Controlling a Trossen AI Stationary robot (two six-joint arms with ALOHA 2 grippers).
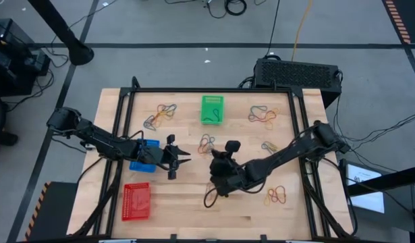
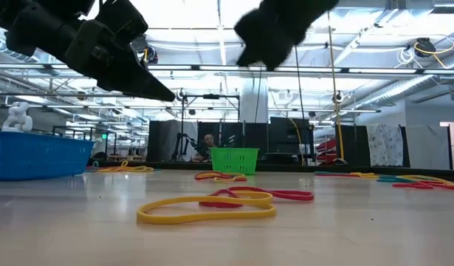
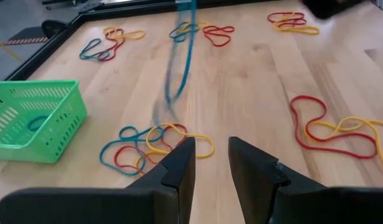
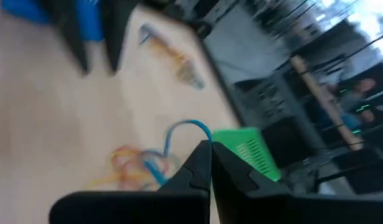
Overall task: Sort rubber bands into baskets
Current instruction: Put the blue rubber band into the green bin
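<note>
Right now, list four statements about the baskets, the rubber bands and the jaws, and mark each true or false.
1. The right gripper has its jaws shut on a blue rubber band. True.
2. The left gripper holds a red band. False: its jaws stand apart with nothing between them.
3. The green basket has a band in it. True.
4. The red basket is stacked on the blue basket. False: they sit apart on the table.
</note>
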